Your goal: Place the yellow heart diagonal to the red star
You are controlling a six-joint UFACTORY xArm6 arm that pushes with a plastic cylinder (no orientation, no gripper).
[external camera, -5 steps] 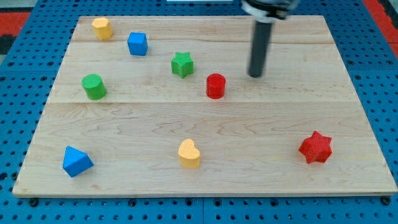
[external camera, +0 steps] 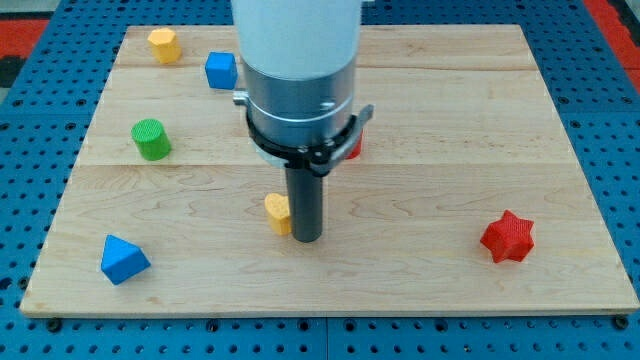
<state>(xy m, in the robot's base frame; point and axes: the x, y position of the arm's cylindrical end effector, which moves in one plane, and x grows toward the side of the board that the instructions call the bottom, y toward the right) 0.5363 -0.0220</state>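
Note:
The yellow heart [external camera: 277,211] lies near the board's middle bottom, partly hidden behind my rod. My tip [external camera: 306,238] rests on the board touching the heart's right side. The red star [external camera: 507,237] lies at the view's lower right, far to the right of the tip and the heart. The arm's white and grey body covers the board's upper middle.
A yellow block [external camera: 163,44] and a blue cube [external camera: 221,70] sit at the upper left. A green cylinder [external camera: 151,139] is at the left, a blue block [external camera: 123,259] at the lower left. A red cylinder [external camera: 352,146] peeks out behind the arm. The wooden board [external camera: 450,120] lies on a blue pegboard.
My tip moved from the upper right of the board down to the heart's right side. The heart has shifted left and slightly up. The arm now hides the green star.

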